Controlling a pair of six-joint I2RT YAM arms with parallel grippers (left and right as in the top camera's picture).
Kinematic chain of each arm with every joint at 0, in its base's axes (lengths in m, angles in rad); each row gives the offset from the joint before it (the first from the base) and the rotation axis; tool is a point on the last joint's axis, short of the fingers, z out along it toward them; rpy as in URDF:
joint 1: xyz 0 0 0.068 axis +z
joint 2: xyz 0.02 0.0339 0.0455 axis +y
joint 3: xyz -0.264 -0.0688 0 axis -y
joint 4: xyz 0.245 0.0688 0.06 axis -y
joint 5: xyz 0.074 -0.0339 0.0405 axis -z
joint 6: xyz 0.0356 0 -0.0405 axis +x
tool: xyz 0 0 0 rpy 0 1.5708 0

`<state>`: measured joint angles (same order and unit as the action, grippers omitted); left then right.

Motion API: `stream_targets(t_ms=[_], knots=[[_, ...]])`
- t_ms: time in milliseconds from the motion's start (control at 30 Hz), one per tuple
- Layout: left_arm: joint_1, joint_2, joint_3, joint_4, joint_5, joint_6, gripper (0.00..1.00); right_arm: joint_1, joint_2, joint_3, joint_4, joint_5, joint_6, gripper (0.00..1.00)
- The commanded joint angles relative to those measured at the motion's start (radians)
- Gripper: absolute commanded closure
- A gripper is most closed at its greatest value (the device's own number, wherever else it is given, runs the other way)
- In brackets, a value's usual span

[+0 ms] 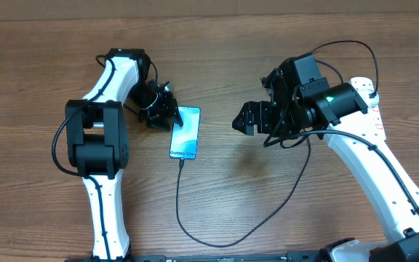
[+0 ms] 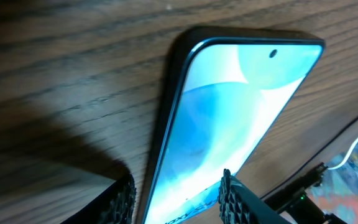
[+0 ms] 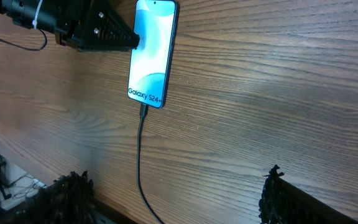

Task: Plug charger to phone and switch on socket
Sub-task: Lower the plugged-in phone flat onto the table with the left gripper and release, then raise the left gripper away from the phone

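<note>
Brown wood-grain table (image 1: 42, 73) is carrying three items. The phone (image 1: 185, 132) is lying flat on the wood, face up, its light blue screen showing and the "Galaxy S24" text sitting at one short end. The charger (image 1: 179, 204), a thin black cable, is lying on the wood beyond that text end: its connector tip is meeting the phone there, and the cable is running straight away from the phone, then sweeping in a wide loop.

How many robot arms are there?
2. The left arm is on the left, with the left gripper beside the phone. The right arm is on the right, with the right gripper open over the table.
</note>
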<state>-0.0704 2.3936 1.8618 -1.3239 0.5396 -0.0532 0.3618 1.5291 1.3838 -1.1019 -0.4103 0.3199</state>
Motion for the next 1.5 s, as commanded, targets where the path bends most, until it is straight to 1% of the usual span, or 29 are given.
stream_targets(t_ms=[0,133,267,467,600,633,667,700,900,1300,1467], knots=[[0.021,0.014,0.008,0.018,-0.185,-0.007,0.51,0.004,0.003,0.008,0.001,0.010,-0.015,0.10],[0.033,-0.056,0.034,0.006,-0.185,-0.007,0.51,0.005,0.003,0.008,0.006,0.010,-0.014,0.10],[0.053,-0.197,0.040,-0.005,-0.184,-0.032,0.51,0.005,0.003,0.008,0.000,0.010,-0.014,0.10],[0.055,-0.403,0.040,-0.007,-0.186,-0.033,0.50,0.005,0.003,0.008,-0.004,0.010,-0.014,0.10],[0.056,-0.528,0.039,-0.011,-0.222,-0.034,0.49,0.004,0.003,0.008,-0.018,0.010,-0.014,0.10],[0.056,-0.559,0.039,-0.013,-0.234,-0.039,0.39,0.004,0.003,0.008,-0.021,0.010,-0.014,0.10],[0.055,-0.581,0.039,-0.015,-0.233,-0.040,0.15,0.004,0.003,0.008,-0.024,0.010,-0.014,0.10],[0.055,-0.605,0.039,-0.016,-0.233,-0.041,0.00,0.004,0.003,0.008,-0.031,0.010,-0.014,0.10],[0.055,-0.694,0.039,-0.031,-0.237,-0.040,0.00,0.004,0.003,0.008,-0.045,0.017,-0.014,0.11],[0.055,-0.690,0.039,-0.032,-0.236,-0.040,0.00,0.004,0.003,0.008,-0.054,0.019,-0.014,0.11],[0.055,-0.690,0.039,-0.032,-0.236,-0.040,0.00,0.004,0.003,0.008,-0.083,0.060,-0.014,0.11]])
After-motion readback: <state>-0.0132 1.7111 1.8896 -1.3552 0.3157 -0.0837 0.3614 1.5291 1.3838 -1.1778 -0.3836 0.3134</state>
